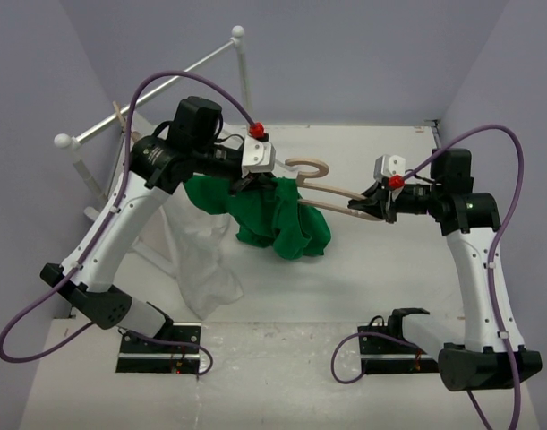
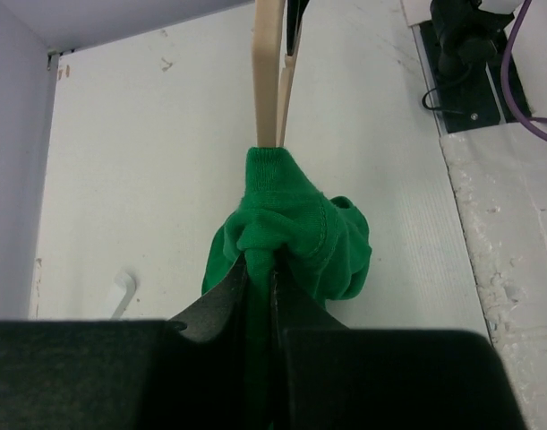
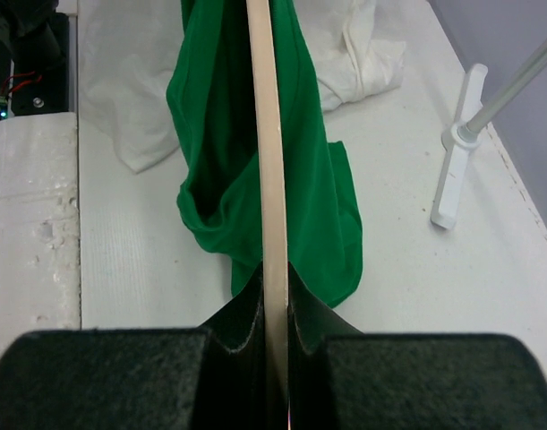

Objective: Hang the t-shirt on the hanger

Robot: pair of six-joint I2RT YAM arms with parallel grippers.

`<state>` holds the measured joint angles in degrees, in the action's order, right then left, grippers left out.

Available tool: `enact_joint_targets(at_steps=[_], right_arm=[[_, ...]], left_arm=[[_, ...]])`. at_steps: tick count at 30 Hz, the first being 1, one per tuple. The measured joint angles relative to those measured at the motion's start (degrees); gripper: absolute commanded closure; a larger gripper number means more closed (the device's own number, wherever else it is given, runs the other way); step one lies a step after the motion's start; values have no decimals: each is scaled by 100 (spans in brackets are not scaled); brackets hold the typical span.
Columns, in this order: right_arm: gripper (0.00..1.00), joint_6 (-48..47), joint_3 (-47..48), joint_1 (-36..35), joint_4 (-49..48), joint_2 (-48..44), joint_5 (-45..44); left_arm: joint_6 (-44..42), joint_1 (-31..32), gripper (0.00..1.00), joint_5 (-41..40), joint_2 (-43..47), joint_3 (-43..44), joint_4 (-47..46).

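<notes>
t-shirt (image 1: 286,219): bunched over the left end of the hanger (image 1: 337,191), hanging toward the table (image 1: 389,278), between the two arms.
hanger axis: we read it as left-right, wrist to wrist.
left fingers (image 2: 235,291): closed on a t-shirt fold right at the hanger tip; the nearer arm to the cloth.
right fingers (image 3: 251,309): clamped on the hanger's opposite end, cloth straight ahead.
next: we'd draw the cloth along that axis, rightward.
clutter: white garment (image 1: 201,264) lower left.

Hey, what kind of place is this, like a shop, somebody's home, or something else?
Probably a robotics lab test cell: the left arm and right arm are bolted to a white table, plain lavender walls box it in, and a white garment rail stands at the back left.
</notes>
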<state>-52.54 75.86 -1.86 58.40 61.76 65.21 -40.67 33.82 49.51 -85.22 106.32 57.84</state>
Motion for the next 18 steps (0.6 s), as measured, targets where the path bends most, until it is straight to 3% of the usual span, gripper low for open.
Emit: enact_joint_targets(at_steps=[3, 4, 6, 11, 15, 18], right_arm=[[96, 99, -117, -5, -267, -31, 56], [83, 173, -173, -6, -390, -45, 95], [2, 389, -311, -6, -705, -75, 206], [1, 2382, -713, -43, -2125, -186, 44], [1, 4766, -816, 27, -2948, -355, -1944], [1, 6201, -1451, 238, -3387, -1028, -3321]], left_arm=[[129, 5, 100, -84, 66, -23, -105], [195, 7, 100, -133, 99, -53, -175], [334, 7, 100, -242, 183, -159, -327], [744, 6, 100, -623, 376, -508, -777], [1141, -31, 100, -857, 710, -973, -1275], [1458, -105, 100, -993, 1092, -1438, -1625]])
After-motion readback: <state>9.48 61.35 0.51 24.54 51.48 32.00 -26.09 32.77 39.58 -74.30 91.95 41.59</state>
